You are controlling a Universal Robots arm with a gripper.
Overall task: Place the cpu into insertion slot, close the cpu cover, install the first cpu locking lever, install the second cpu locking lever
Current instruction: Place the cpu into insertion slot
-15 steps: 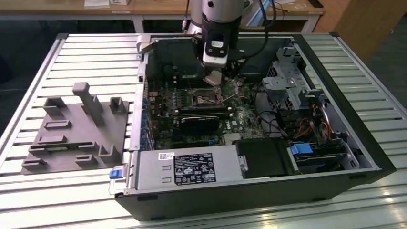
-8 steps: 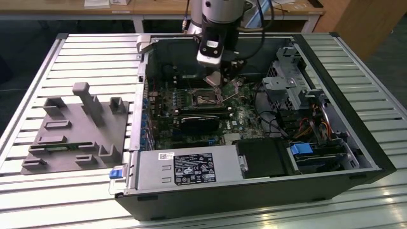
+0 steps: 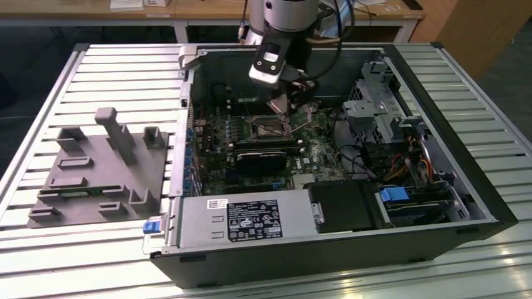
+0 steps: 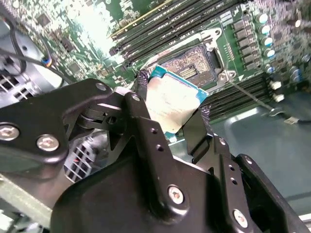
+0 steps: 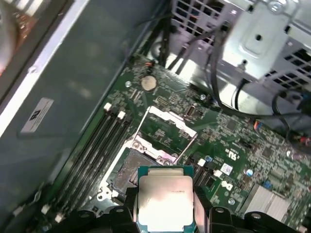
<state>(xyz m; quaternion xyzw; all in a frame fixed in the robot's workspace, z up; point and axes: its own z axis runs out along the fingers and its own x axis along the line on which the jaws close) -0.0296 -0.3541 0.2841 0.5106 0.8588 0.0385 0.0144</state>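
As it hovers, the gripper (image 5: 165, 206) clamps the cpu (image 5: 165, 196).

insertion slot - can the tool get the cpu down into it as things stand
Probably yes: the tool holds the cpu close over the insertion slot, the cpu cover is swung open off it, and nothing seems to lie across the opening.

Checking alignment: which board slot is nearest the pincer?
The square insertion slot, cpu cover raised: the cpu held in the pincer hangs right by it. The long black memory slots run alongside.
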